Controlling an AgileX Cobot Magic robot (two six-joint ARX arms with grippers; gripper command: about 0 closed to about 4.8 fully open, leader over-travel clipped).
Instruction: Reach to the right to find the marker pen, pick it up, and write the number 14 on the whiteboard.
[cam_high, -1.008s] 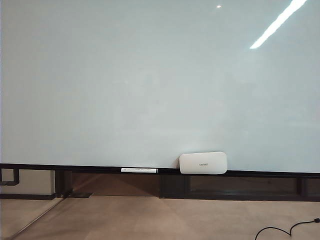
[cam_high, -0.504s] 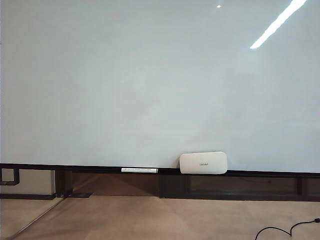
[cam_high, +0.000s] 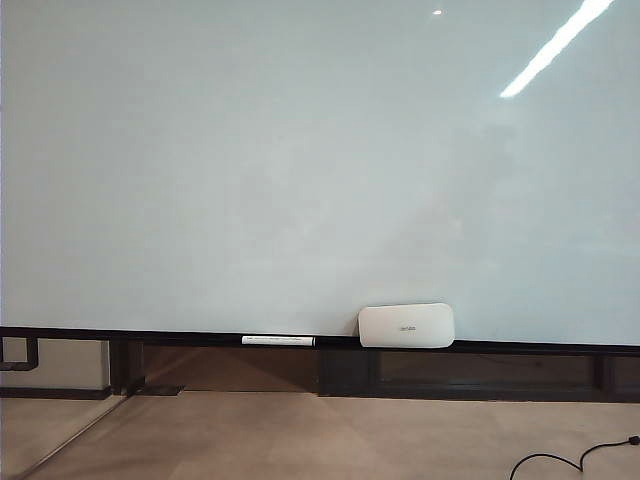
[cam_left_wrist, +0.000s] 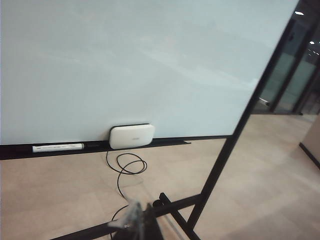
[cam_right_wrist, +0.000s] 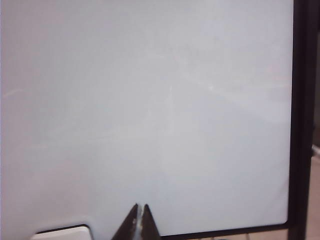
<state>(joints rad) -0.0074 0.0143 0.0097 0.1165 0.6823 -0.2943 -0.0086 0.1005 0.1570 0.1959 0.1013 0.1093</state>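
One whiteboard (cam_high: 300, 170) fills nearly everything I see, pale, glossy and unmarked, with a single bright streak of ceiling light reflected near its upper right in the exterior view. Along its black bottom rail (cam_high: 180, 338) lie two things: one slim white stick-like pen (cam_high: 278, 340) with dark ends, lying flat, and one small white rounded eraser (cam_high: 406, 326) just to the right of it, leaning against the board. They are near each other but not touching.

My right claw (cam_right_wrist: 139, 220) is clenched, its two dark fingertips pressed together into a point with nothing between them. It faces the whiteboard's blank surface close to the board's black side frame (cam_right_wrist: 301, 115), and a corner of the eraser shows beside it.

My left claw (cam_left_wrist: 137, 222) is only partly in view, blurred, above the floor (cam_left_wrist: 60, 190); it is clenched. From that wrist I count one eraser, one white pen on the rail, one black cable (cam_left_wrist: 125, 170) curling across the floor, and the board's black stand (cam_left_wrist: 235, 135).

The marker pen I need shows in the exterior and left wrist views. Neither arm appears in the exterior view.
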